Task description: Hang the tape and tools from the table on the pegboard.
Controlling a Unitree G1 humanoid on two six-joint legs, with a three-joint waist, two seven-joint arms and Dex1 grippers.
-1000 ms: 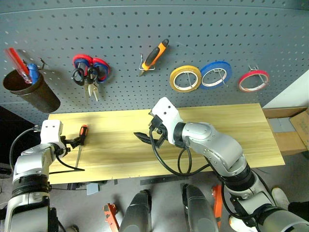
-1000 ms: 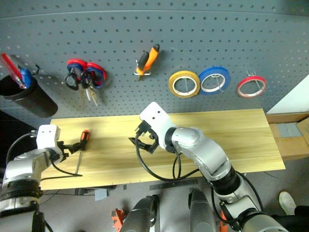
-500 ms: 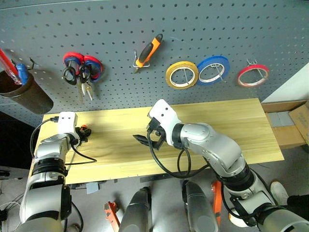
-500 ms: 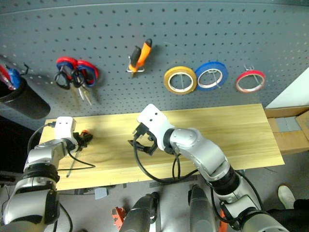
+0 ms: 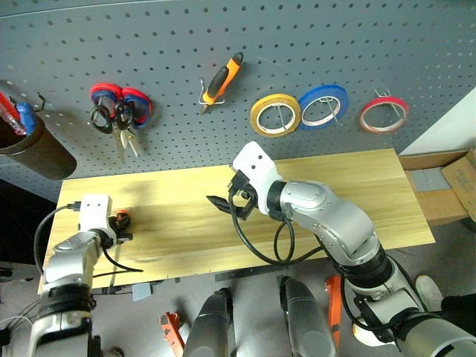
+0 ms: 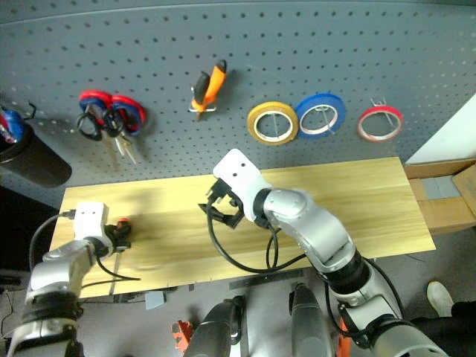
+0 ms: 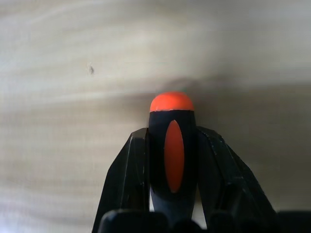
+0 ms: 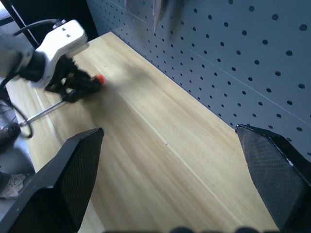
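At the near left of the surface (image 5: 357,193), the screwdriver (image 7: 171,145) is clamped by its handle in the left end effector (image 5: 121,225). The right end effector (image 5: 223,206), spread wide and empty, is held above mid-surface. On the far pegboard (image 5: 312,44), the red tape (image 5: 383,114) hangs at the right.

Even bright light; soft shadows on table (image 5: 357,186); left wrist view blurred; pegboard (image 5: 297,44) bowed.

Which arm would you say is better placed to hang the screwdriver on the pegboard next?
Left: the left gripper already clamps the screwdriver handle, while the right gripper hovers open mid-table.
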